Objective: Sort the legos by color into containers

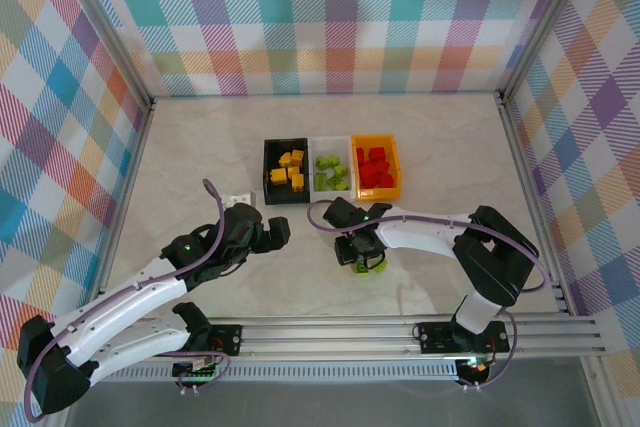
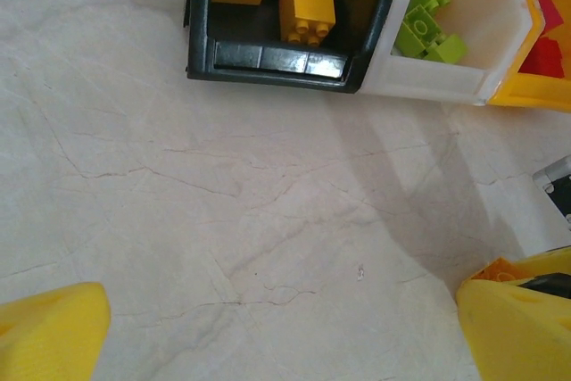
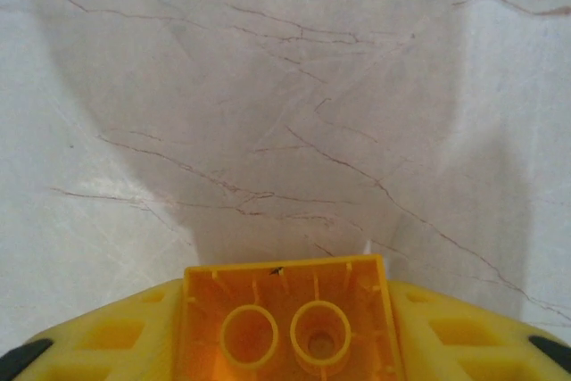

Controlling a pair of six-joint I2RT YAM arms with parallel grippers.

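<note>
Your right pincer (image 1: 365, 259) sits just in front of the white bin (image 1: 331, 196). Its fingers (image 3: 98, 345) press on both ends of a yellow brick (image 3: 285, 327), so it has hold of it. The brick turns its hollow bottom toward the wrist camera, with two round holes side by side. Its long way runs from one finger to the other. I cannot tell if it touches the table (image 1: 200, 147). Your left pincer (image 2: 285, 327) is open as wide as can be and holds nothing. It hangs near the black bin (image 2: 268, 60) of yellow bricks (image 2: 308, 6). Green bricks (image 1: 330, 169) lie in the white bin, red bricks (image 1: 374, 167) in the orange bin (image 1: 377, 194).
</note>
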